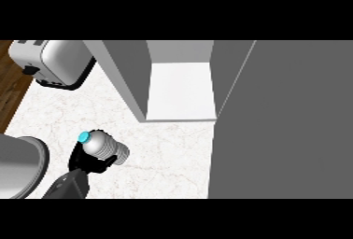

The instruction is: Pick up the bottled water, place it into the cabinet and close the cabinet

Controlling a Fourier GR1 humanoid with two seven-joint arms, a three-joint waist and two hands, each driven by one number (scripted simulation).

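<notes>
Bottle (103, 145): one, clear-bodied with a turquoise cap, seen almost from above at the lower left of the bench (165, 144). Held: the left hand (88, 161) is curled about its lower body, black fingers (109, 162) clamped on the plastic, cap tilted up and to the left. Whether its base rests on the bench or hangs clear of it cannot be told.

Handling, by judgement: moderately heavy if full, with a thin ribbed wall that gives under a squeeze and a smooth skin likely to slip. Best taken round the middle or lower body, where the ribs offer purchase; the cap is too small for a sure hold.

Cabinet (180, 88): open, white floor showing, up and to the right of the bottle, well apart from it. Door (283, 121): grey, swung out along the right.

Toaster (55, 63): chrome, upper left. Right hand: not seen.
</notes>
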